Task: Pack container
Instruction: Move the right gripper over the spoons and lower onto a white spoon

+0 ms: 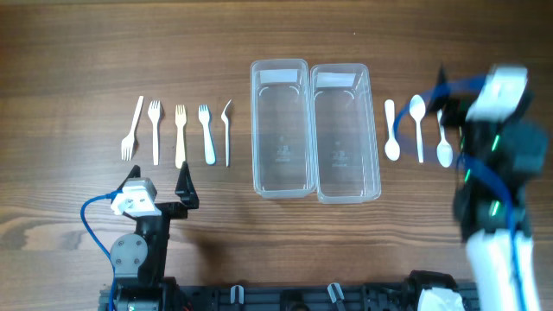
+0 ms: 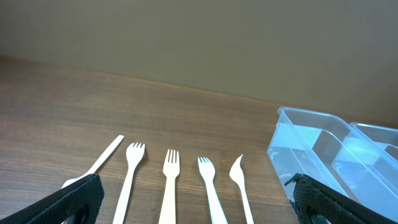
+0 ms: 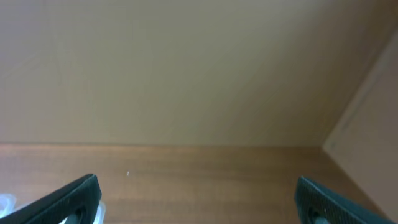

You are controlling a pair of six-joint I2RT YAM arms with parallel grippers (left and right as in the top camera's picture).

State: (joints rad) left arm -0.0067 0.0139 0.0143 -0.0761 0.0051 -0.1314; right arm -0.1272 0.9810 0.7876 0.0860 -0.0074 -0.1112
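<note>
Two clear containers point(image 1: 279, 130), cutlery point(image 1: 180, 134) either side

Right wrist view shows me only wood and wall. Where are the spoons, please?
Observer: Three white spoons lie right of the two clear containers. Your right arm, blurred, covers part of the rightmost one.
Operator: Is something inside the containers?
Observer: No, both are empty.
Operator: And the left hand?
Observer: The left hand is open on the near side of the fork row, holding nothing.
</note>
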